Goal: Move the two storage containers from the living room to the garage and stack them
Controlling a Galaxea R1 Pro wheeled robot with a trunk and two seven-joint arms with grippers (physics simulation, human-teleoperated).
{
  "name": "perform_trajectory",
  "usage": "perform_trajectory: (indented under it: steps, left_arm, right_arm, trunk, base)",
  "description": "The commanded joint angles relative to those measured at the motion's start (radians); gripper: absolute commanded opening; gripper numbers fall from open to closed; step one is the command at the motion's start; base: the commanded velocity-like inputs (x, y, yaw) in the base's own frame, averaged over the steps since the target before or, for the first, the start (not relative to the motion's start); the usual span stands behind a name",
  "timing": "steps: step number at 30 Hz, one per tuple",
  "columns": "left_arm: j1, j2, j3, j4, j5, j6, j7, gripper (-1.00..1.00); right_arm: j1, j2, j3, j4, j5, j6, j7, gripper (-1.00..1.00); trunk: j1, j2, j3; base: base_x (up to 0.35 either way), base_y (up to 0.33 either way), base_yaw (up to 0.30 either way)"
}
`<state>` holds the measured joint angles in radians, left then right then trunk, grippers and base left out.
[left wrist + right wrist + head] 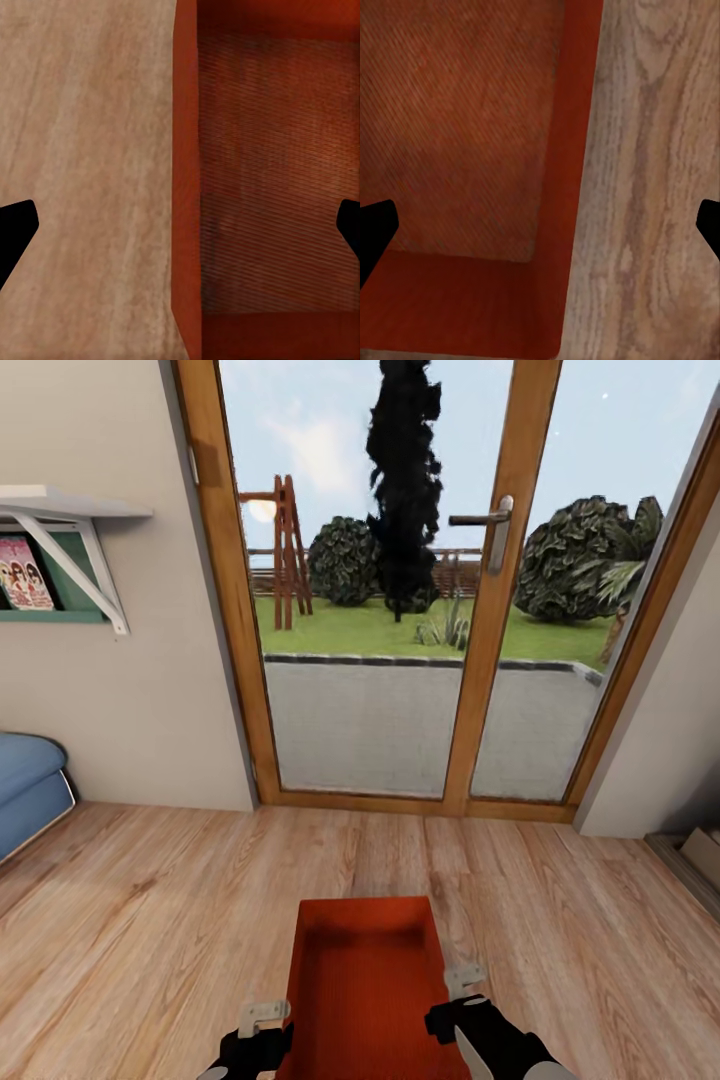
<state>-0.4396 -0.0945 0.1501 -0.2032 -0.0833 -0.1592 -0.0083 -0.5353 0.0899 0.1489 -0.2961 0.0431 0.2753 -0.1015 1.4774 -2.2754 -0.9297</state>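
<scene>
One orange-red storage container (365, 1000) sits low and centred in the head view, open top up, over the living room's light wood plank floor (150, 920). My left gripper (272, 1020) is at its left long wall and my right gripper (455, 990) at its right long wall. In the left wrist view the container (277, 172) has its wall running between the widely spread fingers of the left gripper (180, 225). The right wrist view shows the container (457, 135) likewise, its wall between the spread fingers of the right gripper (540, 225). The second container and the garage are out of view.
A wood-framed glass double door (490, 660) with a metal handle (485, 525) stands straight ahead, a garden behind it. A blue cushioned seat (25, 780) and a wall shelf (70, 530) are at the left. A low pale ledge (695, 855) juts in at the right.
</scene>
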Motion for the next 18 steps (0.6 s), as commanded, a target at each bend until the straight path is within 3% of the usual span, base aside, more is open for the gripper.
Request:
perform_trajectory:
  steps: [1, 18]
  left_arm:
    - [-0.001, -0.001, 0.008, 0.001, -0.009, -0.003, -0.001, 1.00]
    - [-0.001, -0.001, 0.008, 0.001, -0.007, -0.003, -0.001, 1.00]
  right_arm:
    - [0.000, -0.001, 0.005, -0.002, 0.004, 0.008, -0.003, 1.00]
    - [0.000, -0.003, 0.006, -0.003, 0.004, 0.007, -0.003, 1.00]
  trunk:
    - [0.004, -0.008, -0.004]
    - [0.069, -0.127, -0.057]
  base:
    - [0.000, 0.000, 0.000]
    - [0.000, 0.000, 0.000]
